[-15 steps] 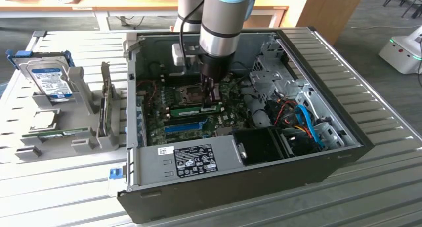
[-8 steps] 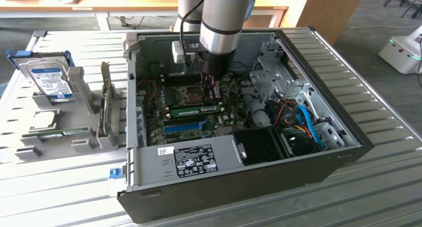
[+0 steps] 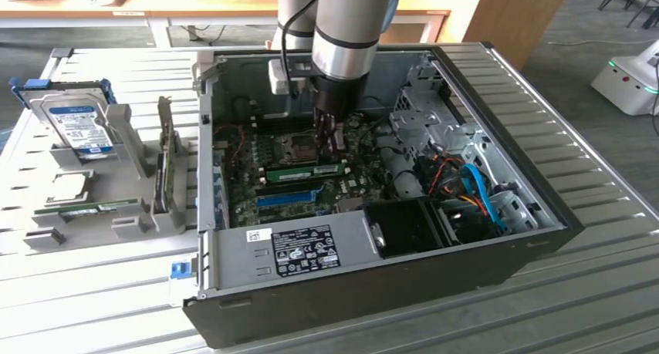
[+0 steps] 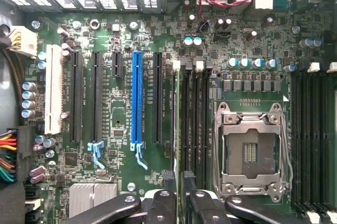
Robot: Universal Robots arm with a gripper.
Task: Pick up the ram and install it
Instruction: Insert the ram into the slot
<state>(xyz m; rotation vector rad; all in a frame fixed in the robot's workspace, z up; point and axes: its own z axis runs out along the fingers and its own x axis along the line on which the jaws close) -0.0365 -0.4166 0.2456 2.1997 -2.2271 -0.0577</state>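
The ram [image 3: 309, 171], a narrow green stick with a pale label, stands on edge in a memory slot of the motherboard [image 3: 356, 186] inside the open computer case [image 3: 360, 292]. My gripper [image 3: 332, 146] hangs straight down over the stick's end on the exterior view's right, its fingertips right at the top edge. In the wrist view the ram [image 4: 178, 124] is a thin line seen edge-on. It runs between the black fingers [image 4: 167, 179] of my gripper [image 4: 179, 181], which stand a little apart on either side of it.
A grey parts holder [image 3: 134, 223] on the exterior view's left carries a silver hard drive [image 3: 77, 123] and another green stick [image 3: 98, 210]. On the board are the blue slot [image 4: 137, 98], the CPU socket [image 4: 250, 150] and free memory slots [image 4: 313, 140]. Cables [image 3: 474, 192] fill the case's corner.
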